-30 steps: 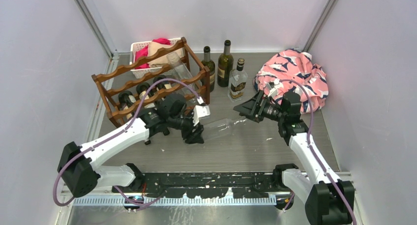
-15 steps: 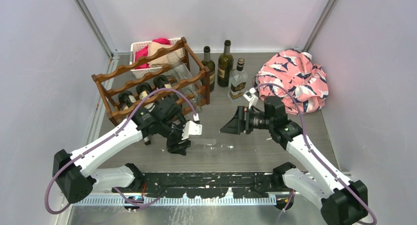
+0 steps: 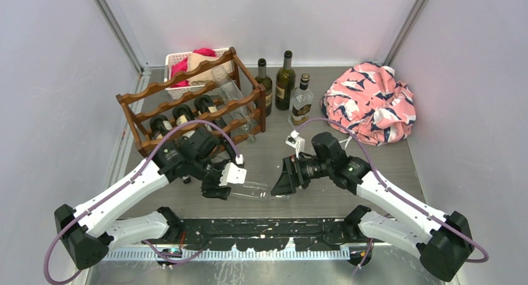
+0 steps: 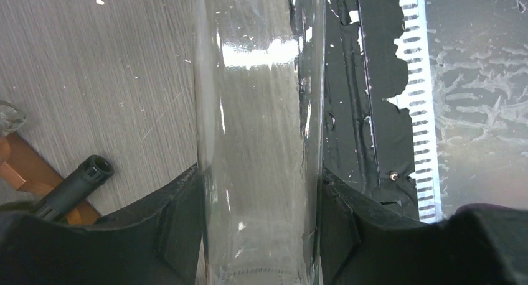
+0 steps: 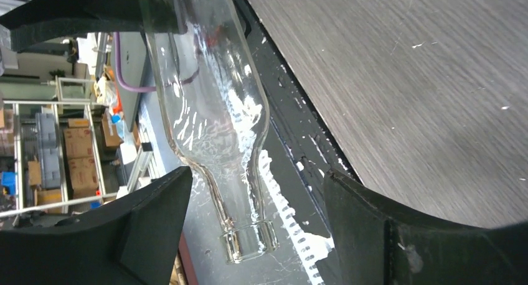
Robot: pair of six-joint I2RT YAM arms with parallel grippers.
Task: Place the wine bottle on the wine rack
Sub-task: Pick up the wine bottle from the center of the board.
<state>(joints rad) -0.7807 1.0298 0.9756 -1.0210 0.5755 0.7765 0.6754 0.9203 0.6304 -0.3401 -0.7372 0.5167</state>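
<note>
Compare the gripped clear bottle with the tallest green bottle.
The clear bottle is see-through, the green bottle dark. The clear bottle is held sideways in the left gripper; the green bottle stands upright, untouched. The green bottle shows a label, the clear bottle none. Both have narrow necks.

Grey tbl [image 3: 280, 145]: wine rack [image 3: 262, 111], basket [image 3: 174, 56], 3 upright btls [image 3: 285, 79], pink cloth [image 3: 370, 98].

Nothing legible
Labels on the standing bottles [image 3: 285, 79] are showing, their print appearing too small to read.

white basket [image 3: 177, 56]: back left, pink cloth [image 3: 203, 51] inside | shark-print fabric [image 3: 372, 101]: back right
</note>
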